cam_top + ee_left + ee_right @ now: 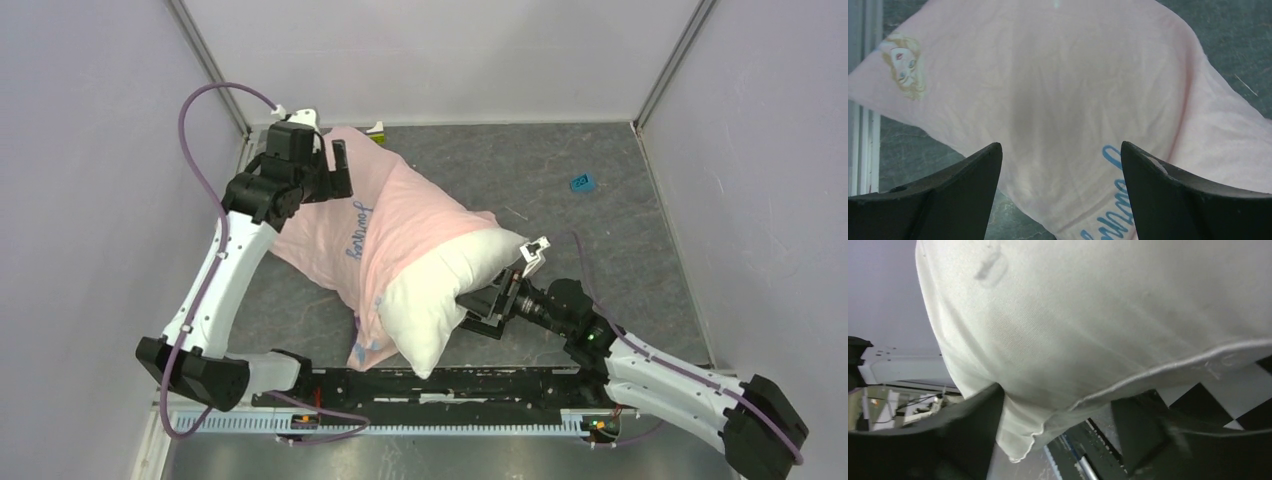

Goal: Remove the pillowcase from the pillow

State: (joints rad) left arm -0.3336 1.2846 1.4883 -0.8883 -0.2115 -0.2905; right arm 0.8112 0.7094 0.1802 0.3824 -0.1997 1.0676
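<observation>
The pale pink pillowcase (pixel 365 215) with blue "Journey" lettering covers the far half of the white pillow (pixel 440 295); the pillow's near half sticks out bare. My left gripper (pixel 340 168) is open high above the pillowcase's far end. In the left wrist view its jaws (pixel 1060 145) stand wide apart over the pink fabric (pixel 1048 90), holding nothing. My right gripper (pixel 476 306) is at the bare pillow's right side. In the right wrist view it (pixel 1058 400) is open, with the pillow's seamed edge (pixel 1098 315) hanging between the fingers.
A small blue object (pixel 581 182) lies on the grey mat at the far right. A small yellow-green item (pixel 376 127) sits by the back wall. A black-and-white checkered board (pixel 1243 405) shows under the pillow. A black rail (pixel 450 385) runs along the near edge.
</observation>
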